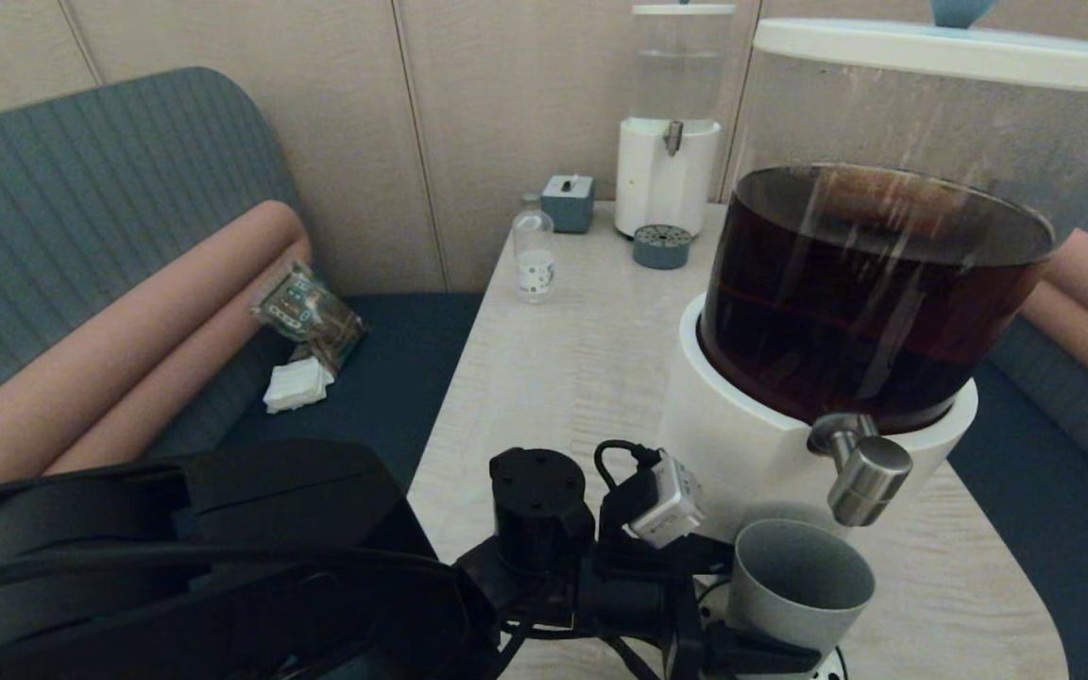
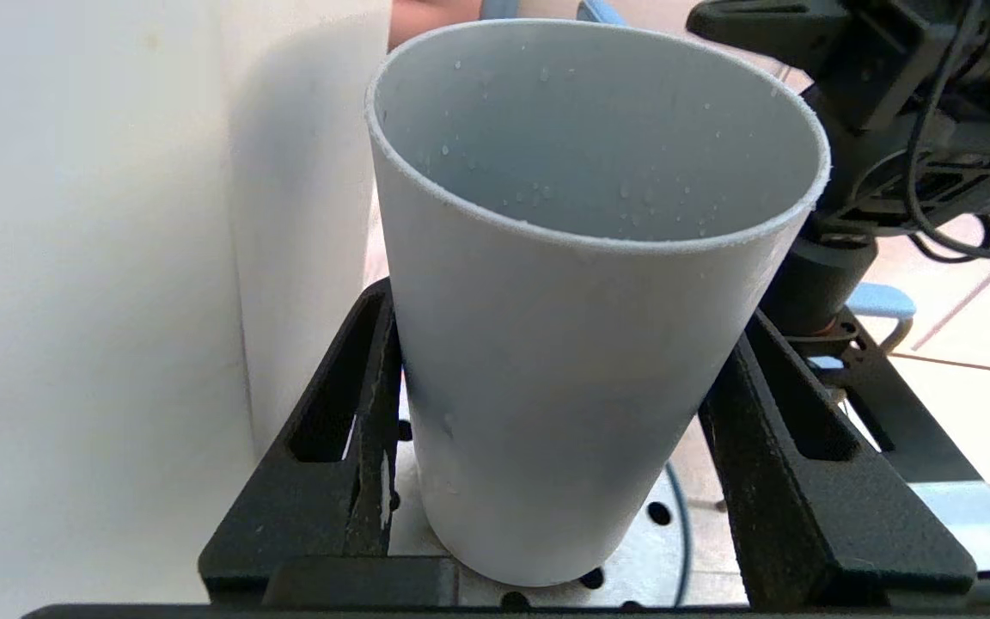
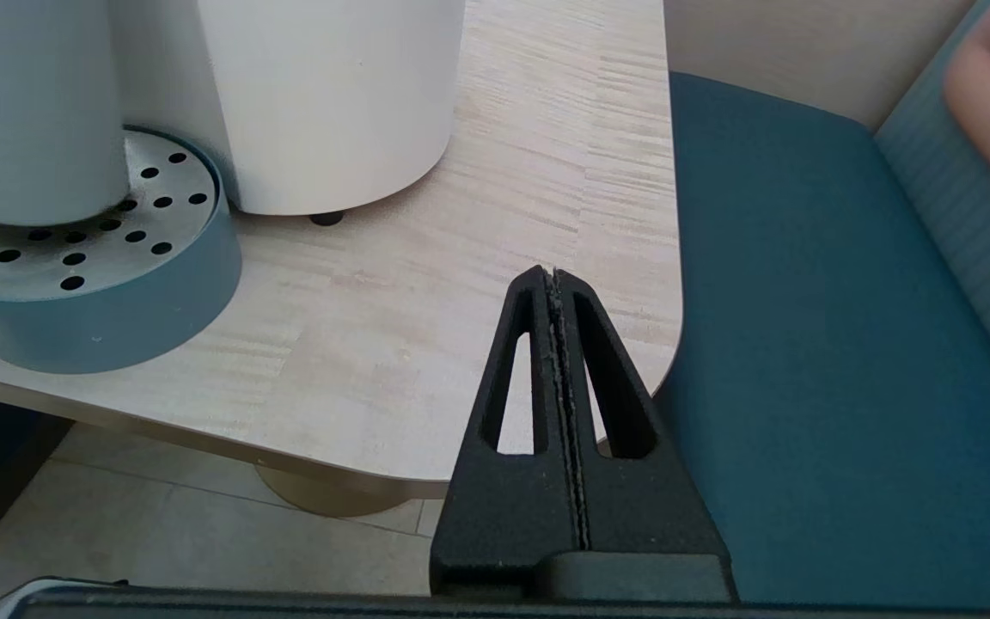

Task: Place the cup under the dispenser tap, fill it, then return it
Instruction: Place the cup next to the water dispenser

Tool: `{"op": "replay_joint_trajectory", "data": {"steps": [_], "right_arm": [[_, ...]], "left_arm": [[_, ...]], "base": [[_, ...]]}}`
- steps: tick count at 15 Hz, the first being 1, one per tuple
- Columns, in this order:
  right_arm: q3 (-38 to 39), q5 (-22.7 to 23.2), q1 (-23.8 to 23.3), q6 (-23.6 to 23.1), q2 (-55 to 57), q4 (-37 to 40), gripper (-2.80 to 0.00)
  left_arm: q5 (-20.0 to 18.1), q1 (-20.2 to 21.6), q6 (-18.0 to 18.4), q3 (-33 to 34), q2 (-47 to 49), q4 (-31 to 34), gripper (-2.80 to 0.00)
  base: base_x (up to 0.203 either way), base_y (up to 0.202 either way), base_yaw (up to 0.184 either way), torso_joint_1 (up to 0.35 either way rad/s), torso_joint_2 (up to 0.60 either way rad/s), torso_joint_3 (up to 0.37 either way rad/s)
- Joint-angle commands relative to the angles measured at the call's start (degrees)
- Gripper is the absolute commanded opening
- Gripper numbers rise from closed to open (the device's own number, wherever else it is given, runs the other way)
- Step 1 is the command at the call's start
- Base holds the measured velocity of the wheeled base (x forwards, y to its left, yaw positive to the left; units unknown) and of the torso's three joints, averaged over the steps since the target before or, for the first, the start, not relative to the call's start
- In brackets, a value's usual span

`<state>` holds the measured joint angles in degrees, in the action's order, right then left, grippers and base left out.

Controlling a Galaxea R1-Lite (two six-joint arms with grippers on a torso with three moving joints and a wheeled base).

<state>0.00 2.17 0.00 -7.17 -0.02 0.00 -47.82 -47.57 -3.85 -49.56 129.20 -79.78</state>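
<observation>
The cup (image 1: 799,584) is seen standing upright on a round perforated drip tray (image 3: 74,275) at the near end of the table (image 1: 563,378), just in front of the white base of the large dispenser (image 1: 846,312) that holds dark brown liquid. The dispenser tap (image 1: 863,470) juts out above the cup's open mouth, slightly toward its far rim. The left tool (image 2: 546,481) is closed around the lower part of the cup, with one black finger (image 2: 349,430) pressed against each side of the grey wall. Small droplets are visible on the inner wall of the cup; no liquid can be made out inside it. The right tool (image 3: 557,284) is held off the near right corner of the table, its fingers pressed flat together with nothing between them, above the edge where the table meets the blue bench seat (image 3: 804,344). Farther back on the table a smaller dispenser (image 1: 669,142) with clear liquid, a small clear bottle (image 1: 535,255) and a small grey-blue box (image 1: 568,201) are seen.
</observation>
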Motion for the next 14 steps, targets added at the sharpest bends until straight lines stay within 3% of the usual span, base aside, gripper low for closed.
{"op": "replay_joint_trajectory", "data": {"steps": [1, 11, 14], "right_arm": [[0.53, 0.03, 0.00, -0.04, -0.33, 0.00, -2.80], [0.53, 0.03, 0.00, -0.04, -0.33, 0.00, -2.80], [0.53, 0.03, 0.00, -0.04, -0.33, 0.00, -2.80]], "left_arm": [[-0.25, 0.06, -0.01, 0.65, -1.47, -0.47, -2.80], [2.51, 0.94, -0.19, 9.36, -9.05, -0.79, -2.80], [4.46, 2.67, -2.00, 11.63, -11.39, -0.98, -2.80]], "base": [[0.000, 0.000, 0.000, 0.000, 0.00, 0.000], [0.000, 0.000, 0.000, 0.000, 0.00, 0.000], [0.000, 0.000, 0.000, 0.000, 0.00, 0.000]]}}
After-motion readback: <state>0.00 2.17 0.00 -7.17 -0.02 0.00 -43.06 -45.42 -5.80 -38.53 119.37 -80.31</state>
